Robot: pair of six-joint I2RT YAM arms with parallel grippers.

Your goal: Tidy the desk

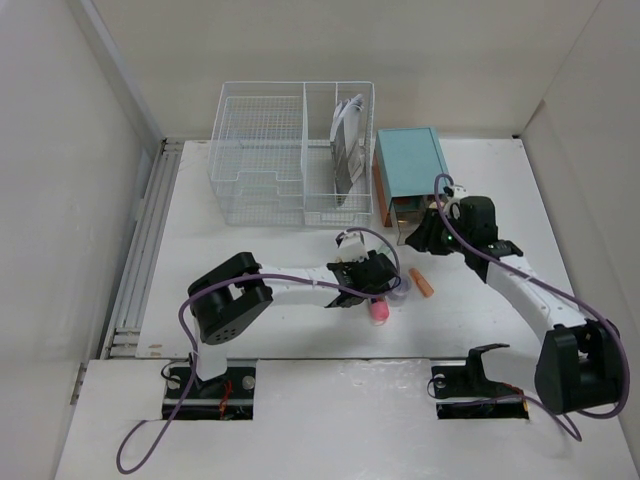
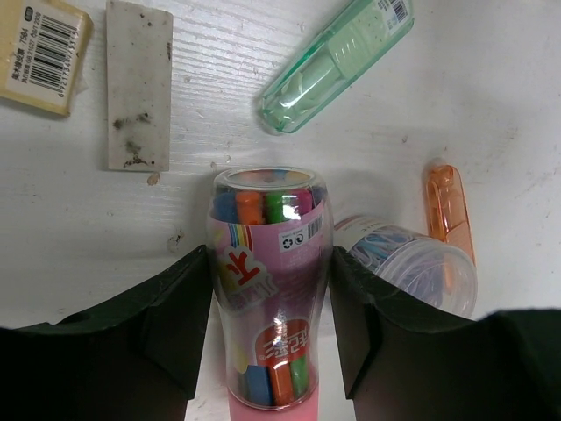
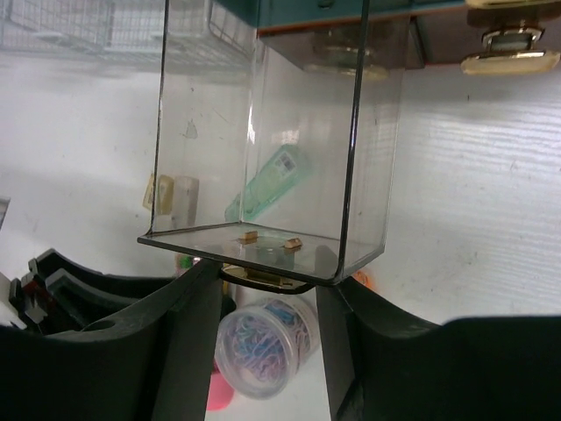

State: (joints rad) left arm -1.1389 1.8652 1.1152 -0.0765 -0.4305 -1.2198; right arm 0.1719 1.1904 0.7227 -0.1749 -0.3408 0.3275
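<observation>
The left gripper (image 2: 272,303) straddles a pink marker tube (image 2: 270,254) lying on the bench (image 2: 491,105), closed on it. The right gripper (image 3: 267,294) clamps a clear drawer (image 3: 263,149).

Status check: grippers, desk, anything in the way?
Left gripper clamped on pen bottle. Right gripper holding clear drawer at teal box. Desk cluttered; paperclip tub right beside the bottle.
</observation>
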